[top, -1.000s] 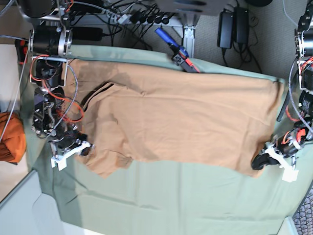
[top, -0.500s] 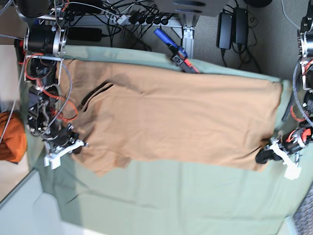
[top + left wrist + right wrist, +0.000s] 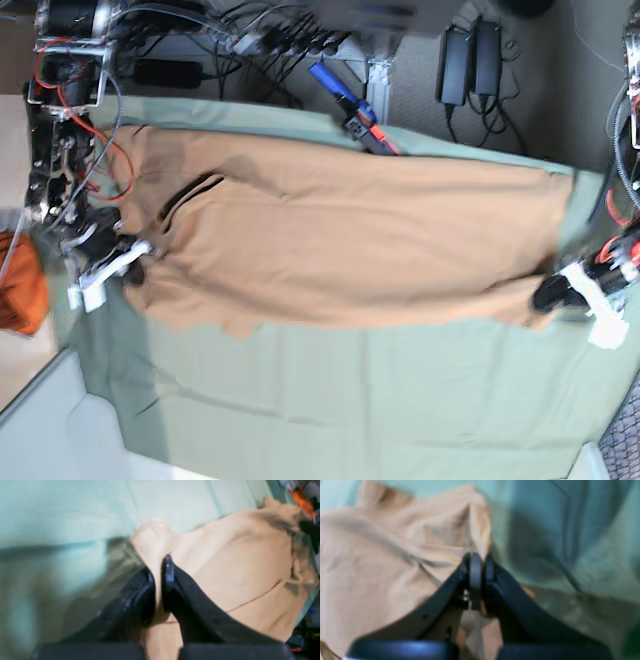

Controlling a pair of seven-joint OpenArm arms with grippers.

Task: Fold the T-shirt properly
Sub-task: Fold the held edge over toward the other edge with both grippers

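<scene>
While both ends need equal tension, the left gripper (image 3: 163, 580) and right gripper (image 3: 481, 580) are pinching the T-shirt's (image 3: 380, 250) near edge, probably for folding.

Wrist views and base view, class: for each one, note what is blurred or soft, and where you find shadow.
Left wrist view: dark end effector soft towards the bottom edge, dark shadow on the pale green sheet left of it; right wrist view: tan-orange cotton T-shirt smeared, shadow on the sheet at right; base view: both arms slightly blurred, shirt's lower edge soft.
</scene>
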